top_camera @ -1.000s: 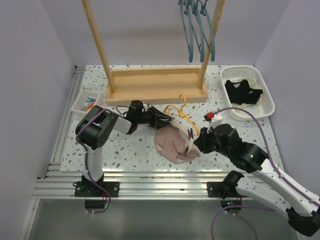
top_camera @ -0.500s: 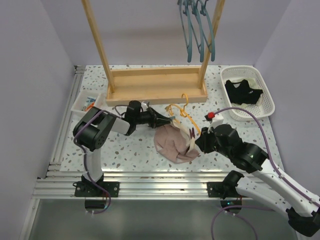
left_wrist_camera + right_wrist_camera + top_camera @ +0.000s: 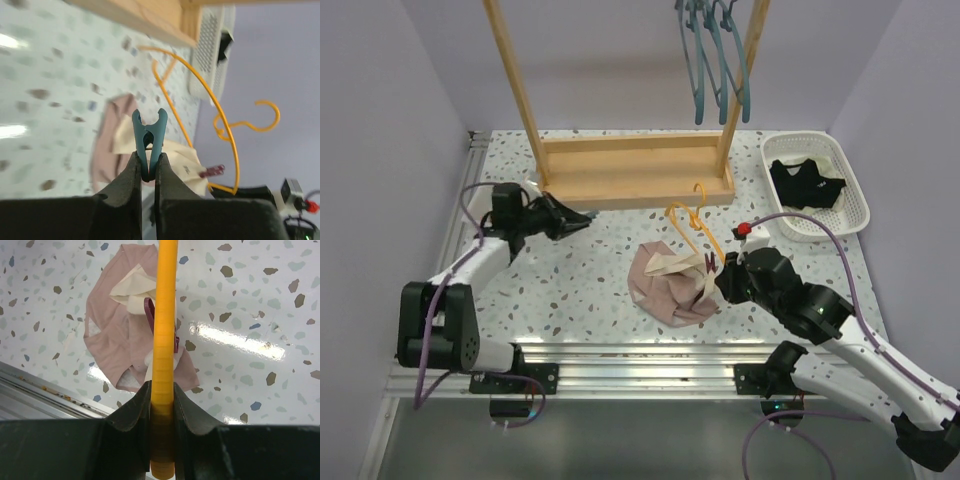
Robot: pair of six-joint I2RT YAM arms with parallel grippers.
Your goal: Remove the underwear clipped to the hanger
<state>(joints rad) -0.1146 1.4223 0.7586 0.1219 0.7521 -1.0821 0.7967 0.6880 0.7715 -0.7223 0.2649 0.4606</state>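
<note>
Pink-mauve underwear [image 3: 660, 288], seemingly soft and light, lies on the table [image 3: 580, 290] under the orange hanger [image 3: 165, 300] that the right gripper [image 3: 161, 407] clamps; grasp cloth beside the maroon peg [image 3: 149, 315]. The left gripper [image 3: 148, 167] pinches a teal peg [image 3: 149, 135]

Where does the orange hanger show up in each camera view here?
Top external: the orange hanger is held centre-right above the table.
Left wrist: the orange hanger curves through the right half, beyond the teal clip.
Right wrist: the orange hanger runs vertically down the centre, clamped by the right gripper.
Shared landmark: the pink underwear.
</note>
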